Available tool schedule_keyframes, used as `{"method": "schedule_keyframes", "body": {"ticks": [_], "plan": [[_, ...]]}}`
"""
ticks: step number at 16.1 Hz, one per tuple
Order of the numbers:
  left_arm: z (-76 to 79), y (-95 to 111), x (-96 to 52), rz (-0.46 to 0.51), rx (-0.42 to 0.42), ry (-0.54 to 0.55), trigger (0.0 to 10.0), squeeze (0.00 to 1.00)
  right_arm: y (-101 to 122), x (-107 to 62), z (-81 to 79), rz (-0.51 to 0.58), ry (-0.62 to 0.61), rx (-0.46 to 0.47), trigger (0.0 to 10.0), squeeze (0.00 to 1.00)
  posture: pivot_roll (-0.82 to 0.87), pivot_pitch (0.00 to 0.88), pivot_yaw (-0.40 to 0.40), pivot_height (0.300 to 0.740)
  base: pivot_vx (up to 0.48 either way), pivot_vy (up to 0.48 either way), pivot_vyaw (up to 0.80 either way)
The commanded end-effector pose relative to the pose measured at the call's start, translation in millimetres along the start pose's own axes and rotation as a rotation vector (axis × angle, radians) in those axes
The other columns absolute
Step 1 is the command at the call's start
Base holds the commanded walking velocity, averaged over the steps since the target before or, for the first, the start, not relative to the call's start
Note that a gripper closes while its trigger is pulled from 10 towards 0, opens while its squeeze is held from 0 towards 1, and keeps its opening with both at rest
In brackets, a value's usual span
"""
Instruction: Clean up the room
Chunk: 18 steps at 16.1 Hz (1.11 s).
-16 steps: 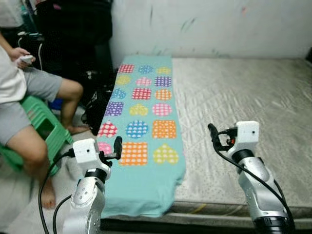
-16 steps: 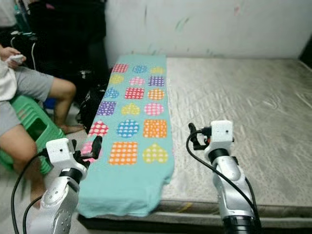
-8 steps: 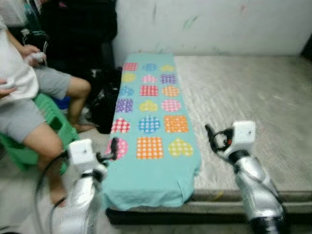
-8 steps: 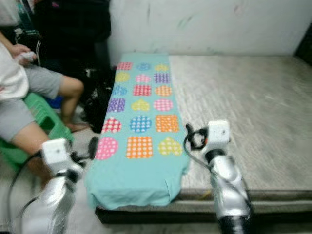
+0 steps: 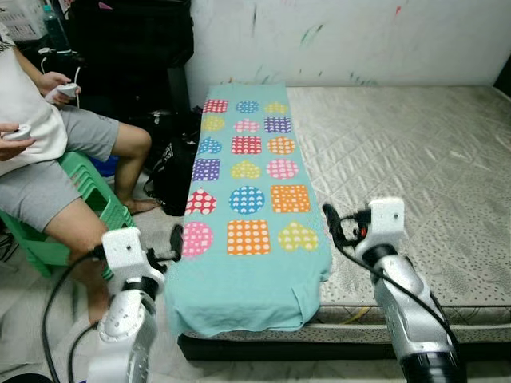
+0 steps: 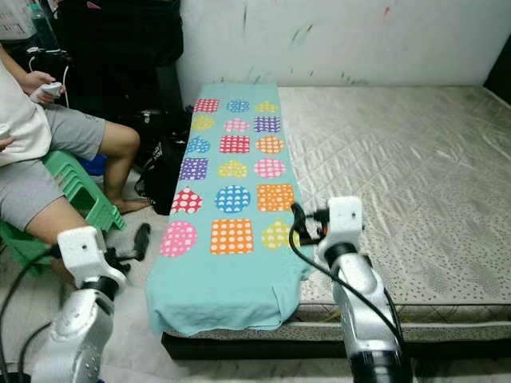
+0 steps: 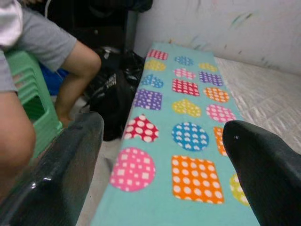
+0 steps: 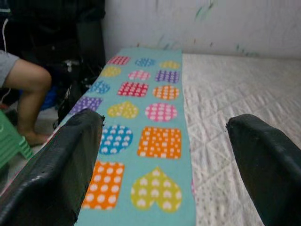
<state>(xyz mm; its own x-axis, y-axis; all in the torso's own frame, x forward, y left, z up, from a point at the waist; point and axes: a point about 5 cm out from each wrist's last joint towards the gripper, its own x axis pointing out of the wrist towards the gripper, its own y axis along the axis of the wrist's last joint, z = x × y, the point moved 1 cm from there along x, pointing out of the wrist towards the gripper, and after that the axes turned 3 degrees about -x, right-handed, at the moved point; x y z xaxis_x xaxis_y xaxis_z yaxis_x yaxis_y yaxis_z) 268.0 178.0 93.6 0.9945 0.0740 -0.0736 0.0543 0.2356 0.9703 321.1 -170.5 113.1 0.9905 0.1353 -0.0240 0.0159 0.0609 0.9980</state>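
From the head views, a teal blanket [image 5: 249, 199] printed with dotted hearts, circles and squares lies flat along the left side of the bed [image 5: 415, 152], its near end drooping over the mattress edge; this looks like the thing to tidy, spread out so both hands can take a corner. The left hand [image 5: 177, 238] hovers off the blanket's left edge above the floor, and the right hand [image 5: 329, 219] hangs just over its right near corner, both raised as if for a grab. A seated person [image 5: 48, 152] on a green stool [image 5: 88, 199] is beside the bed. In the left wrist view, the black fingers [image 7: 56, 174] stand spread, nothing between them, framing soft fleecy cloth. In the right wrist view, the fingers [image 8: 61, 160] are likewise wide apart over blanket and quilted grey mattress.
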Motion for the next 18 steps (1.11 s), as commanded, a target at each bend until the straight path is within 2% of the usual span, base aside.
{"method": "schedule_keyframes", "body": {"ticks": [1,7,10,14,18], "plan": [[-5.5,-2,-0.5,-0.007,0.013,0.012,10.0,0.00,5,2.1,-2.7,0.022,0.005,0.005,10.0,0.00,-0.06,0.013,0.023,0.740,0.000,0.000,0.00],[2.0,-6,0.2,-0.007,0.015,-0.004,10.0,0.00,-2,-1.4,-4.2,0.000,0.011,-0.006,10.0,0.00,-0.07,0.000,0.017,0.740,0.000,0.000,0.00],[4.6,-3,5.0,0.002,0.005,-0.006,10.0,0.00,-3,-0.4,-0.7,-0.013,-0.013,0.015,10.0,0.00,-0.07,0.008,0.017,0.740,0.000,0.000,-0.80],[4.6,-8,1.6,-0.009,0.008,-0.007,10.0,0.00,-4,-2.9,1.4,-0.012,-0.009,-0.002,10.0,0.00,-0.08,0.011,0.017,0.740,0.000,0.000,-0.80],[7.4,-8,1.4,-0.006,0.006,-0.012,10.0,0.00,0,-1.6,4.6,0.004,-0.014,-0.012,10.0,0.00,-0.08,0.017,0.016,0.740,0.000,0.000,0.00]]}}
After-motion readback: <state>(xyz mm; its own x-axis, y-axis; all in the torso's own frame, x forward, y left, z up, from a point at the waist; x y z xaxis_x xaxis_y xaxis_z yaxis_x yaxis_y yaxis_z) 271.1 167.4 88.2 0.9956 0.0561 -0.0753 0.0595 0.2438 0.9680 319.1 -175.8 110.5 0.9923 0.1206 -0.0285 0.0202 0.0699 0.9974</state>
